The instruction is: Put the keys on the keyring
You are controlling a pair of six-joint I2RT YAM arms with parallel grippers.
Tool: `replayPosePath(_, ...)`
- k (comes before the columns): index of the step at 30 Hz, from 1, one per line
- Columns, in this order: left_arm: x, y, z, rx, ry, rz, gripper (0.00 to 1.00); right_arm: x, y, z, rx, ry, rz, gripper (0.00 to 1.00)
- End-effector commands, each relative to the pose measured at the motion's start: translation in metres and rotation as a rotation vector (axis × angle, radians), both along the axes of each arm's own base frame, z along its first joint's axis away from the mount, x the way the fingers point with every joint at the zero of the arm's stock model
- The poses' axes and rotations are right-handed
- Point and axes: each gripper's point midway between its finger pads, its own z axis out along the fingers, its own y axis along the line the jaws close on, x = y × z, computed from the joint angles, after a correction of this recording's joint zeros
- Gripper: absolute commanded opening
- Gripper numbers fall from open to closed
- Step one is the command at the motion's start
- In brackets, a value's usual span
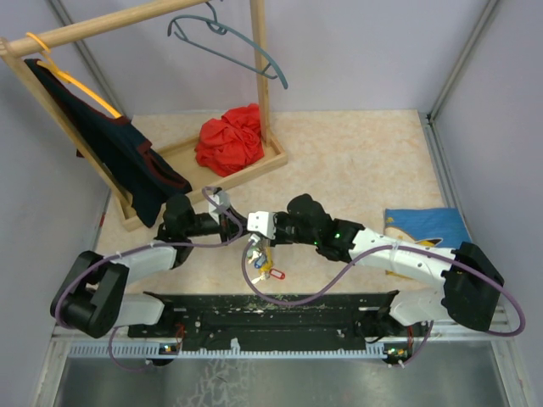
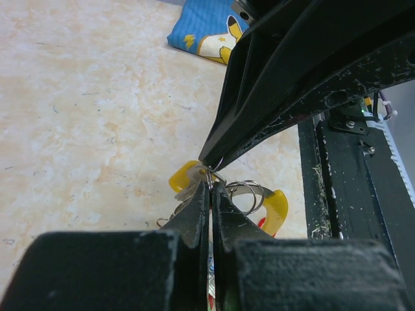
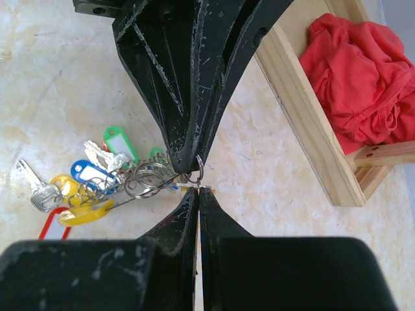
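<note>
My two grippers meet tip to tip above the table's front middle. The left gripper (image 1: 251,241) is shut on a small split ring (image 3: 198,170) belonging to a key. The right gripper (image 1: 265,240) is shut on the thin wire end of the keyring (image 3: 84,212), whose yellow section also shows in the left wrist view (image 2: 277,210). The keys hang in a bunch just below (image 1: 263,261). They carry a green tag (image 3: 117,140), a blue tag (image 3: 91,173), a yellow tag (image 2: 181,178) and a red tag (image 1: 274,273). A silver key (image 3: 35,188) sticks out at the side.
A wooden clothes rack (image 1: 271,161) stands at the back left, with a red cloth (image 1: 231,138) on its base. A dark garment (image 1: 119,153) and a grey hanger (image 1: 229,38) hang from it. A blue printed cloth (image 1: 424,227) lies right. A black rail (image 1: 271,309) runs along the front.
</note>
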Motion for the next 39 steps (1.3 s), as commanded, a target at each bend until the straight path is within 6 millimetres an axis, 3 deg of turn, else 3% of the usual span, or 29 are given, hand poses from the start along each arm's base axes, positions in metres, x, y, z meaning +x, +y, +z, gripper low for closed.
replayPosePath(1,-0.001,0.002,0.03,-0.092,-0.098,0.026,0.0,-0.006,0.003,0.0,0.03,0.016,-0.004,0.0)
replayPosePath(10,-0.001,0.003,0.034,-0.107,-0.112,0.05,0.0,-0.015,0.011,-0.009,0.055,0.065,0.037,0.0)
replayPosePath(15,-0.003,0.004,0.036,-0.122,-0.117,0.048,0.0,-0.019,0.021,-0.001,0.101,0.069,0.075,0.0)
replayPosePath(22,0.005,0.006,0.031,-0.111,-0.123,0.102,0.0,-0.007,0.017,0.005,0.107,0.035,0.021,0.0)
replayPosePath(23,0.008,0.007,0.029,-0.105,-0.122,0.119,0.02,-0.005,0.015,0.004,0.105,0.039,0.01,0.0)
replayPosePath(26,0.014,0.011,0.028,-0.099,-0.131,0.169,0.4,0.004,0.009,0.004,0.109,0.047,-0.029,0.0)
replayPosePath(28,0.017,0.014,0.029,-0.095,-0.137,0.202,0.53,0.011,0.005,0.007,0.118,0.047,-0.057,0.0)
replayPosePath(33,0.031,0.026,0.03,-0.083,-0.147,0.327,0.61,0.041,-0.01,0.015,0.157,0.069,-0.149,0.0)
replayPosePath(39,0.052,0.048,0.028,-0.097,-0.103,0.538,0.76,0.072,-0.031,-0.008,0.175,0.177,-0.328,0.0)
